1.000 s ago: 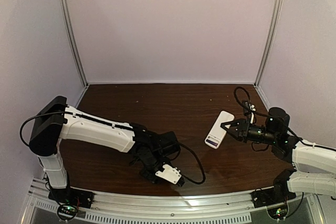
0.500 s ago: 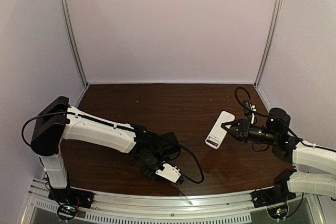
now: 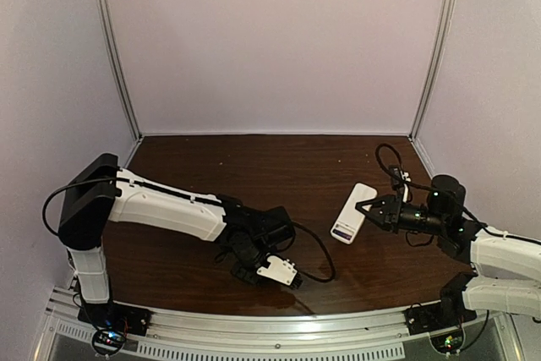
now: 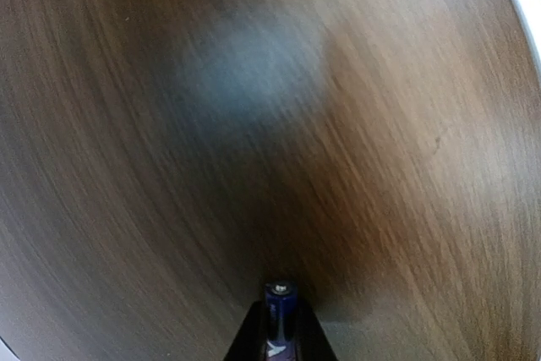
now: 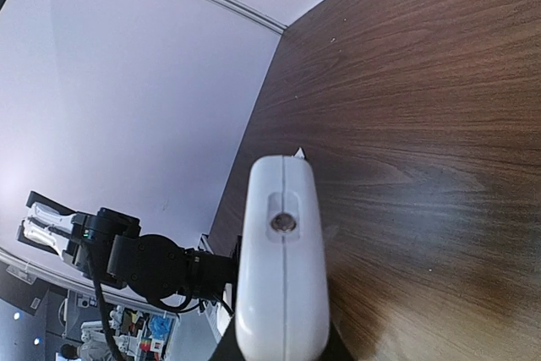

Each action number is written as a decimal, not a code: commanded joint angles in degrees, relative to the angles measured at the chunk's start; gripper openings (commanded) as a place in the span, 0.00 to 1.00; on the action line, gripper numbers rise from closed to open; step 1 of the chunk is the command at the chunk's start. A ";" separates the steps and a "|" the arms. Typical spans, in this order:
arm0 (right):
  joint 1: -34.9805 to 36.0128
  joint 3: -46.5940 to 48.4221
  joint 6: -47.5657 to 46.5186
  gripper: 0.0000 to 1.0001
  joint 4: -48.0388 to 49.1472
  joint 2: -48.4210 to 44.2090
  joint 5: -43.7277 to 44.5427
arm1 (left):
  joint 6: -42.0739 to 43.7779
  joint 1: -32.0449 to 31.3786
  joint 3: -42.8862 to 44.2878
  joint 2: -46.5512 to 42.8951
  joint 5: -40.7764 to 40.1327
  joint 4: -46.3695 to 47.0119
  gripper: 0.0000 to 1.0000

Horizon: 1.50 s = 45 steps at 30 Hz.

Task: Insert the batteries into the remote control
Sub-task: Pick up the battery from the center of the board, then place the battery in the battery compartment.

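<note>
Since a second ago the left gripper [image 3: 279, 272] has swung a little rightwards along the near edge, and the remote [image 3: 352, 212] has sunk slightly. Nearest, that gripper's jaws pinch one battery [image 4: 281, 306] lengthwise with its metal-capped end poking forward, probably so it can go end-first into the bay. It is a small cylinder in a smooth, glossy blue-purple sleeve. The second battery I cannot find. Under it the table [image 4: 380, 166] is dark wood grain, faintly shiny, blurred in the wrist view. Farther out, the right gripper [image 3: 369, 209] clamps the remote by its long side, apparently clear of the table, likely offering it to the other arm. It is hard white plastic with rounded corners, a seam and a small metallic dot on its end face. Behind stands a plain matte lilac wall [image 3: 279, 40].
</note>
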 commanded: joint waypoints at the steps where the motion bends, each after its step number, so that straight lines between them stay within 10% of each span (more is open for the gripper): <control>1: -0.46 1.16 -2.06 0.00 -2.22 0.89 -1.07 | -3.72 0.53 1.04 1.33 1.67 -1.14 0.07; 10: -0.38 4.20 -3.41 0.00 -7.94 4.74 -2.49 | -8.81 0.48 1.43 -5.63 7.55 3.56 0.00; 21: 3.62 6.42 1.86 0.00 -4.29 9.76 -3.91 | -16.77 0.92 -7.96 -25.53 13.54 30.18 0.00; 45: 12.95 8.31 11.03 0.00 10.58 19.03 -2.65 | -19.87 0.66 -6.09 -17.04 24.11 38.93 0.00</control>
